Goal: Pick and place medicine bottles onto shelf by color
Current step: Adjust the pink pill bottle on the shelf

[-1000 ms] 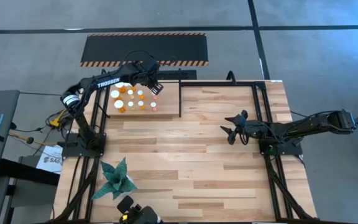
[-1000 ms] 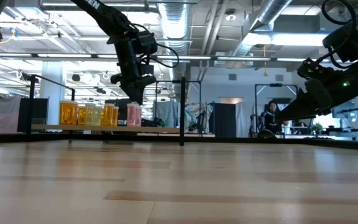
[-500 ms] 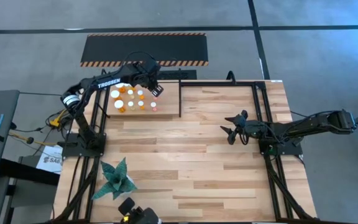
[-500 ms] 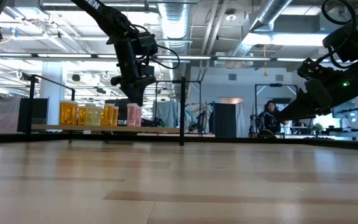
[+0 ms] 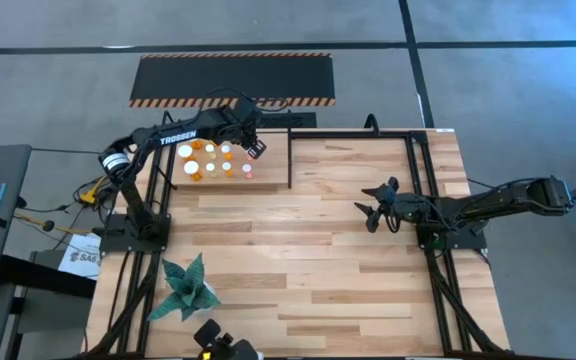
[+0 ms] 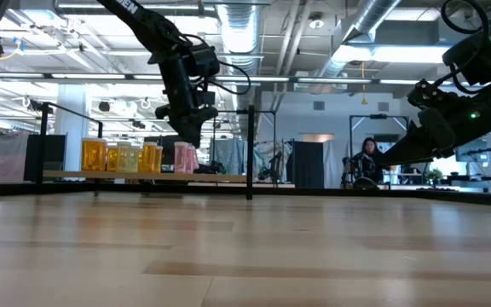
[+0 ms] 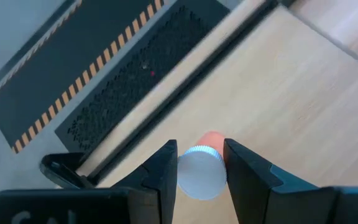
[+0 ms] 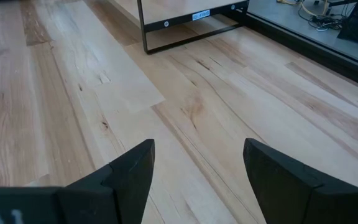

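Observation:
Several medicine bottles [image 5: 208, 160] with white caps and orange or amber bodies stand on the shelf [image 5: 271, 165], a light board with black posts at the table's far left. The low view shows them in a row [image 6: 122, 157]. A pinkish one [image 6: 183, 157] stands at the row's right end. Just above it, my left gripper [image 5: 254, 149] is shut on another pinkish-red bottle [image 7: 202, 168]. My right gripper [image 5: 371, 213] waits over the table's right half, open, with nothing between its fingers [image 8: 129, 174]. My left gripper pinches the pinkish-red bottle between its two fingers [image 7: 165, 168], at the sides of the white cap [image 7: 199, 177]. The fingers slant down from above and lie along the bottle. Its red body [image 7: 212, 138] sticks out past the fingertips. Whether its bottom touches the shelf, I cannot tell.
A black panel with hazard-striped edges [image 5: 233, 78] lies on the floor beyond the table's far edge. A green folded-paper plant [image 5: 186, 288] sits at the near left. A black shelf post [image 5: 289, 160] stands right of the bottles. A person [image 6: 366, 162] is in the room behind.
My left gripper has sunk a little and edged toward the table's near edge with the bottle, staying shut on it.

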Controlling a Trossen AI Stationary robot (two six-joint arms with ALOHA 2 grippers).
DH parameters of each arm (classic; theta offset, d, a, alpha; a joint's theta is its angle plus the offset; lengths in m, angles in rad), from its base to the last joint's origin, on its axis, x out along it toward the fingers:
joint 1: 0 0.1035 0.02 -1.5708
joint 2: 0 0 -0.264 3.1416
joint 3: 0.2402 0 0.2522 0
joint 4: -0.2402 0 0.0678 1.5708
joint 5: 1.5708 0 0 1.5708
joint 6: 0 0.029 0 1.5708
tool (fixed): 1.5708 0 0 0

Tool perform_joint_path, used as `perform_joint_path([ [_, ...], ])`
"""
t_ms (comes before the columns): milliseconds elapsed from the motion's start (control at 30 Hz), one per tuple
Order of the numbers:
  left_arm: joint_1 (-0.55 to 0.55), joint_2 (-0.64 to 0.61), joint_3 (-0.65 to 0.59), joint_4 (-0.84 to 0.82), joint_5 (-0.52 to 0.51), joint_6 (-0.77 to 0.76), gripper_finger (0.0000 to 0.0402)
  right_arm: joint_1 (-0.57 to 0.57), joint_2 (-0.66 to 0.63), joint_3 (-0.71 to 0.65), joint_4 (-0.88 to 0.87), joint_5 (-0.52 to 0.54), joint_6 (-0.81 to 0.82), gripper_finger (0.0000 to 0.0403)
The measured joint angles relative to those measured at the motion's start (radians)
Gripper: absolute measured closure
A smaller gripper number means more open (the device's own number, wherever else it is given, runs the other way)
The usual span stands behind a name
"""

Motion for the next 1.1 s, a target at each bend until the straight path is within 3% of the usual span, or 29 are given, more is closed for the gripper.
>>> perform_joint_path([
  [1100, -0.004, 0.035, -0.018, 0.022, -0.044, 0.014, 0.0298, 0.0, 0.0, 0.0, 0.0, 0.0, 0.0, 0.0132],
])
